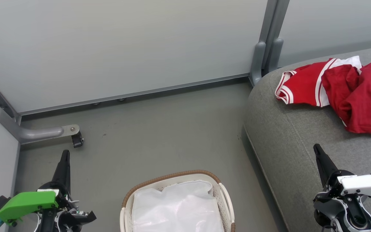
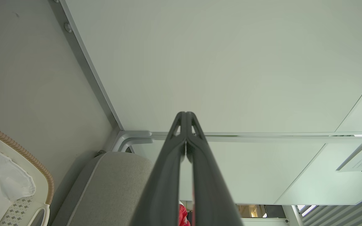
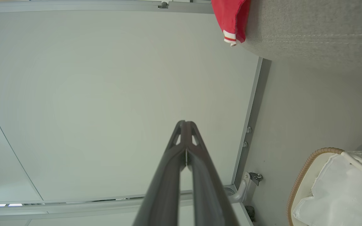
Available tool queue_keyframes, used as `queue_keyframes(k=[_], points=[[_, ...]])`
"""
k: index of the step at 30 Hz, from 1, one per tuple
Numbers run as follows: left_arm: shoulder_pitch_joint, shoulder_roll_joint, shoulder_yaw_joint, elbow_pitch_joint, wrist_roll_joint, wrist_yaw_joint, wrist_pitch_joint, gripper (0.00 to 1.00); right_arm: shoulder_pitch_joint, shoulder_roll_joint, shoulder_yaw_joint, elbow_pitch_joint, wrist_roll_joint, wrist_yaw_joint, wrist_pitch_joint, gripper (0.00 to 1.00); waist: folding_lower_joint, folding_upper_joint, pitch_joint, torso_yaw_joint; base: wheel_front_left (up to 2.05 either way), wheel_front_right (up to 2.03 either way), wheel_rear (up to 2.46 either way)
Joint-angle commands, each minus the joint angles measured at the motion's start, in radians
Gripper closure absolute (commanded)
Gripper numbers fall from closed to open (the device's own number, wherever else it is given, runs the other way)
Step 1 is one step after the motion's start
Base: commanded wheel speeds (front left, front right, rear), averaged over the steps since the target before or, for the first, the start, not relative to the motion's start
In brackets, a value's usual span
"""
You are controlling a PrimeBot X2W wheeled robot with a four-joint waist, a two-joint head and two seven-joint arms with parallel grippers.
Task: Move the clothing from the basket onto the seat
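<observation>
clothing (image 1: 337,93): heaped on seat (image 1: 288,145), far right, well apart beyond right gripper (image 1: 317,149) | basket (image 1: 172,176): near centre on floor (image 1: 159,138), white liner (image 1: 175,206) inside | left gripper (image 1: 65,153): closed, empty, near left | right gripper: closed, empty, over seat

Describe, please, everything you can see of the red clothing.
The clothing is a crumpled heap of red fabric garments with white stripes and trim. It lies loose on the grey seat, near its rounded corner by the wall, with a striped hem stopping short of the edge. Nothing else touches it.
</observation>
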Motion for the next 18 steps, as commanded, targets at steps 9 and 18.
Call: queue_keyframes(k=[9, 18], points=[[-0.011, 0.002, 0.003, -0.002, 0.004, -0.005, 0.004, 1.00, 0.011, -0.006, -0.002, -0.003, 0.004, 0.000, 0.001, 1.00, 0.0000, 0.0000, 0.000, 0.000, 0.00, 0.00, 0.00], [-0.011, 0.002, 0.003, -0.002, 0.004, -0.005, 0.004, 1.00, 0.011, -0.006, -0.002, -0.003, 0.004, 0.000, 0.001, 1.00, 0.0000, 0.0000, 0.000, 0.000, 0.00, 0.00, 0.00]])
